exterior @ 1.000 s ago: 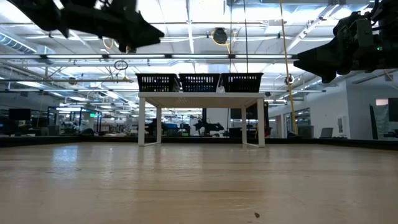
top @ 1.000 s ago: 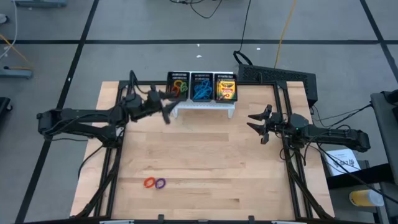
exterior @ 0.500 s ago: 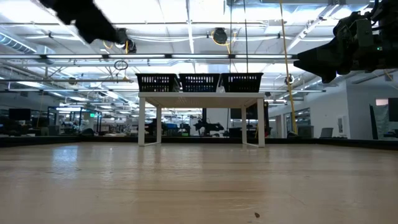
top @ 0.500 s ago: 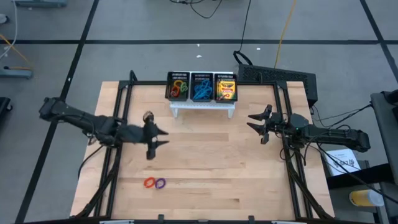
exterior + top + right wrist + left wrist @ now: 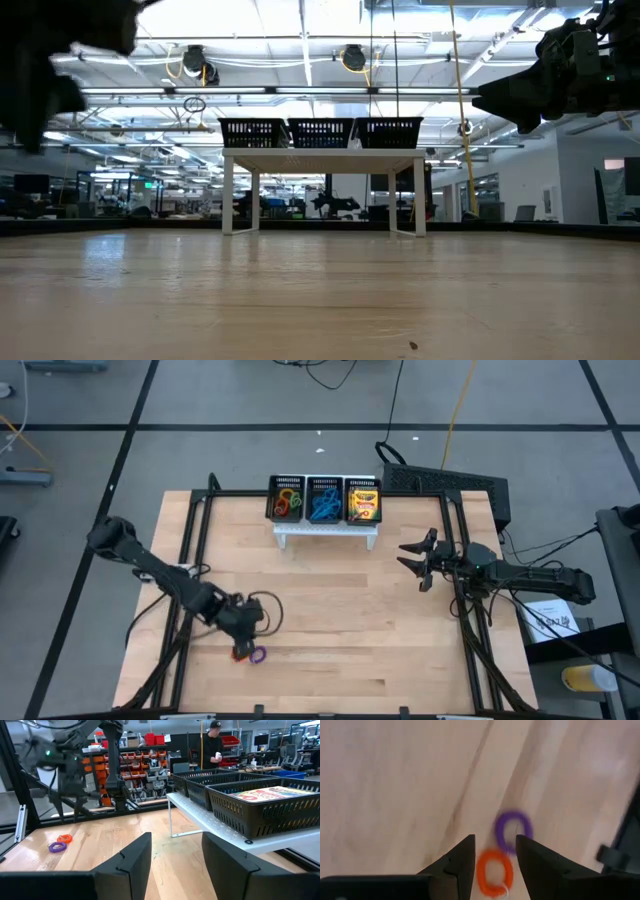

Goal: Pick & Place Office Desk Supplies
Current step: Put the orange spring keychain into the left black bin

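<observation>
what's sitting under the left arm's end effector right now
An orange loop lies on the table between the left end effector's open fingers, a purple loop just beyond it. The table under the fingers themselves is covered.

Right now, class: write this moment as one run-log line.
left claw: open above orange loop | purple loop: beside it | right claw: open, waiting right of organiser

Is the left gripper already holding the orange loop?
No: in the left wrist view the orange loop lies flat on the table between the open fingers, beside the purple loop.
</observation>
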You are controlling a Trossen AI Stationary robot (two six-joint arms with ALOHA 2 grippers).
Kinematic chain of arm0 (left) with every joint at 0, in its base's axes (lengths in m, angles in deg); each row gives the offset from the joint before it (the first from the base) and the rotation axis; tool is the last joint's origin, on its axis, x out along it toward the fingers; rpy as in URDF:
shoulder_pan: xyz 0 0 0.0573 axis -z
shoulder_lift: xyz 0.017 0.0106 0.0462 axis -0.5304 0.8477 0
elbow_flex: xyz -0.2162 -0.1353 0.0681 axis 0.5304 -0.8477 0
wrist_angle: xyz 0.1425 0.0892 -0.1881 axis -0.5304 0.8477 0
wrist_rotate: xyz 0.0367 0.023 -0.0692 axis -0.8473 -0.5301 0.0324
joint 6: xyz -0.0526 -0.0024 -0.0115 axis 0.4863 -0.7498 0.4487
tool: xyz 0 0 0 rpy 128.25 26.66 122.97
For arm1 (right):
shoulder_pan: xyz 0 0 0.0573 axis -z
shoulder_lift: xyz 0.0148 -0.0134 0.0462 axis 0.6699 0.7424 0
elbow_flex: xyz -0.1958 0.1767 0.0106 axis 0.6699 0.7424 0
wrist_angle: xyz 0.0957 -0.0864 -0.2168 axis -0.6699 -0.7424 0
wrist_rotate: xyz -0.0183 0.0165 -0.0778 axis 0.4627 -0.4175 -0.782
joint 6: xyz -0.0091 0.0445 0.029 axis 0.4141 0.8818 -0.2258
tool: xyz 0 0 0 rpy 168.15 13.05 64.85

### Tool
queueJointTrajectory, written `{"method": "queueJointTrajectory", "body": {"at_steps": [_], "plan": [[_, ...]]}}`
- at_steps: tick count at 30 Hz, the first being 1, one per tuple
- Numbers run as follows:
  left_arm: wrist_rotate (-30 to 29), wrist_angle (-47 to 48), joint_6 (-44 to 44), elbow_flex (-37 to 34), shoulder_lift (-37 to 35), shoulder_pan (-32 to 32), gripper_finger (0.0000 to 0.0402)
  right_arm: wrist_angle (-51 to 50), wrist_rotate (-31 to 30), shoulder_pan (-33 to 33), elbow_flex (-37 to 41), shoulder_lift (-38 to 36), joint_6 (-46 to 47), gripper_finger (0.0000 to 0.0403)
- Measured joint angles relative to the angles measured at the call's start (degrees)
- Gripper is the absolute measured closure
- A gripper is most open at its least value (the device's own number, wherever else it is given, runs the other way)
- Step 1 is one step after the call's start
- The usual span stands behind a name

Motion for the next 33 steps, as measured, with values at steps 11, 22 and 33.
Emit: {"method": "queueJointTrajectory", "body": {"at_steps": [11, 22, 33], "plan": [[0.56, 4.37, 18.75, 0.00, 8.19, 8.15, 0.0254, 0.00, 0.00, 0.00, -0.01, -0.01, 0.00, 0.0238], [1.01, 3.99, 16.97, 0.13, 16.54, 12.51, 0.0254, 0.00, 0.00, 0.02, 0.01, -0.01, -0.02, 0.0238], [-0.08, 1.42, 10.73, 0.07, 17.87, 12.53, 0.0261, 0.00, 0.00, 0.01, 0.00, 0.00, 0.00, 0.0238]]}}
